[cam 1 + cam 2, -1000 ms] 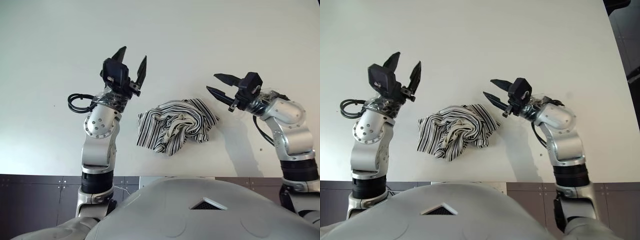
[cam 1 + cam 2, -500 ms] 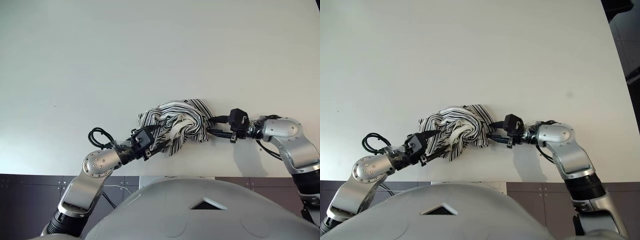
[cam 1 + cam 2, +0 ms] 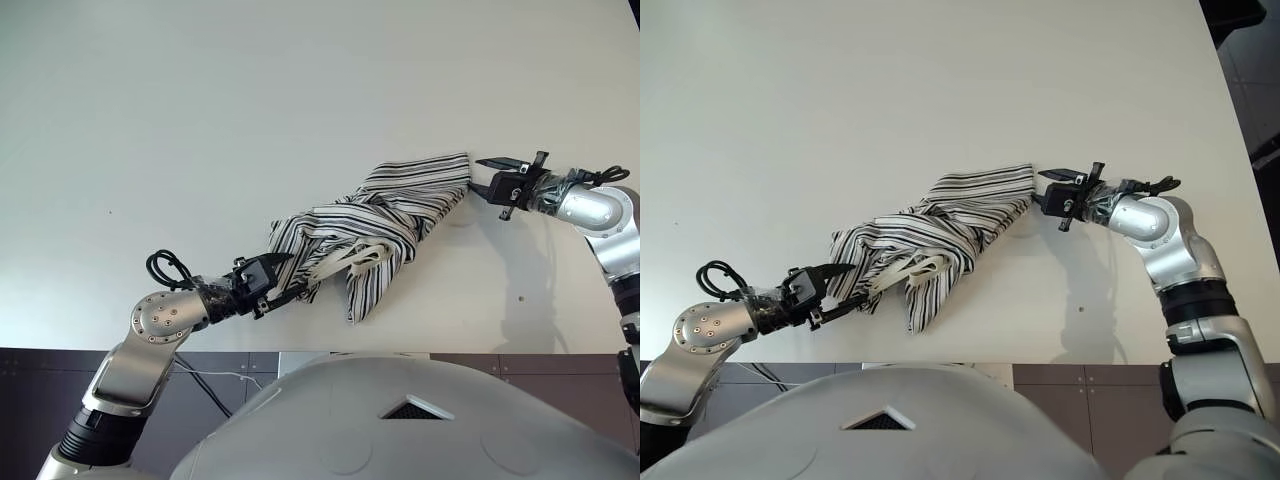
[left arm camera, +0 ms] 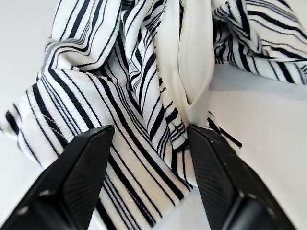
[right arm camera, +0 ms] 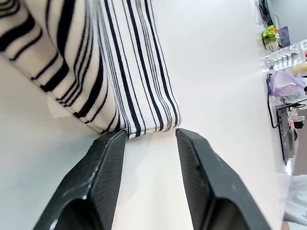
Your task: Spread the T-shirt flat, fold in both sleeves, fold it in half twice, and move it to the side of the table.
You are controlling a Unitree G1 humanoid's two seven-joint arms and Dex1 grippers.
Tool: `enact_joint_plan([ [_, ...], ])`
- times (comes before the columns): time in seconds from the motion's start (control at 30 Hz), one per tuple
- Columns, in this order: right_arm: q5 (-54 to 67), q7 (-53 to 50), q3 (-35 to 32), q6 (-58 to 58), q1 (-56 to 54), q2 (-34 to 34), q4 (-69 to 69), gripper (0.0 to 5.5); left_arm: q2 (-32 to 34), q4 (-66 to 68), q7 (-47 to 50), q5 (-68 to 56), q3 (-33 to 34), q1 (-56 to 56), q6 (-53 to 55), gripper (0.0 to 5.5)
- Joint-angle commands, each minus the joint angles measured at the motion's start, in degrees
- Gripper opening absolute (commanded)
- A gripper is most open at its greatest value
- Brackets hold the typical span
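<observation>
Shirt point(image 3: 385, 215), black-and-white striped, lies on the white table point(image 3: 300, 90) near the front edge, approx mid-width. It runs as a long diagonal bunch. The low end sits toward the robot's left, close to the edge. The other end sits up and to the right, further in on the table. Not flat: folds pile along its length, w/ one flap lying back toward the front edge near the middle. A cream neckband point(image 4: 196, 62) shows among the folds at the left end.

L gripper point(image 3: 278, 278) sits low at the shirt's near-left end, pointing into the cloth. Jaws wide: in the left wrist view both fingers point(image 4: 81, 182) stand well apart w/ striped cloth lying btwn them, not pinched. The cloth reaches the inner side of each finger. A black cable point(image 3: 165, 270) loops by the L wrist.

R gripper point(image 3: 486, 175) sits at the shirt's far-right corner, pointing at it. Jaws parted too: the right wrist view shows the fingers point(image 5: 98, 182) apart w/ bare table in the gap. The hemmed corner lies right at the tips; touching one tip or just short of it, can't tell. No cloth clamped.

The two grippers are well apart, w/ the shirt btwn them.
</observation>
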Motion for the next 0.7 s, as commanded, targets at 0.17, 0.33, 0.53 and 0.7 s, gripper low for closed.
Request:
enact_joint_plan([
  [0.17, 29.3, 14.9, -5.5, 21.1, 13.3, 1.3, -30.6, 1.91, 1.6, -2.0, -2.1, -2.8, 3.6, -0.3, 3.8, 2.78],
  [0.33, 46.1, 22.5, -8.0, 40.2, 23.5, -5.5, -50.4, 1.91, 3.5, -3.0, -3.3, -0.7, 3.8, 1.7, 2.9, 2.78],
  [0.53, 37.7, 20.8, 0.2, 39.7, 30.3, -2.2, -52.6, 1.91, 4.8, -8.4, -4.8, 0.4, -0.9, 6.9, 3.5, 2.78],
  [0.7, 34.1, 20.1, 5.4, 39.4, 33.1, 0.7, -53.0, 1.91, 4.1, -11.3, -4.4, 0.7, -5.5, 7.8, 4.7, 2.78],
])
